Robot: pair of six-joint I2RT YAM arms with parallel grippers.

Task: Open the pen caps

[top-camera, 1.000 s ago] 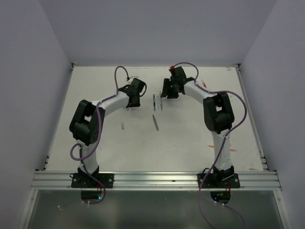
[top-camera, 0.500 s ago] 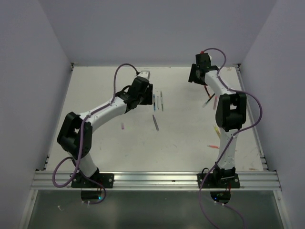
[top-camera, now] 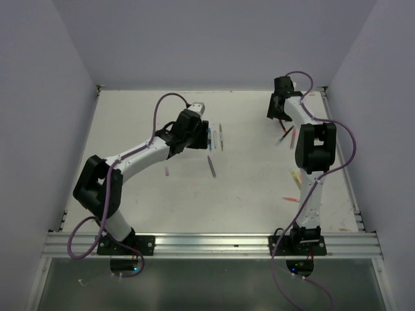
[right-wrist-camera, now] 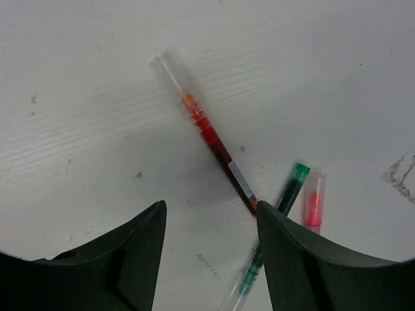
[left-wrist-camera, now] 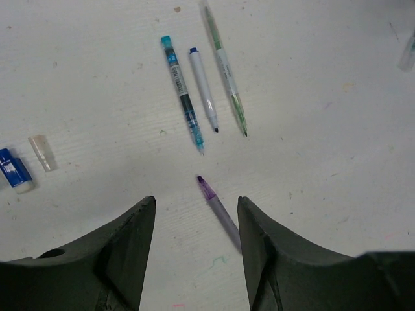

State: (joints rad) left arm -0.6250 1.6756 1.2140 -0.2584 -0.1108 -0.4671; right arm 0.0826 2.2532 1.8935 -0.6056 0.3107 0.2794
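Two grippers of mine are in view, both spread, with nothing pinched between the fingers. My left gripper (left-wrist-camera: 195,202) hangs over the middle of the bench (top-camera: 130,116), in its far half. A purple pen (left-wrist-camera: 217,204) lies flat below the gap, one end hidden behind a finger. Past it three pens lie side by side, close but apart: a teal pen (left-wrist-camera: 183,91), a white pen (left-wrist-camera: 203,91) and a light green pen (left-wrist-camera: 225,68). Off to the side, a blue cap (left-wrist-camera: 13,170) and a clear cap (left-wrist-camera: 43,152) lie loose, just beside each other. My right gripper (right-wrist-camera: 211,208) hangs over the far right corner. Under it lie a red pen (right-wrist-camera: 207,133), a dark green pen (right-wrist-camera: 279,204) close to the red pen's end, and a pink pen (right-wrist-camera: 313,204) just beside the dark green pen.
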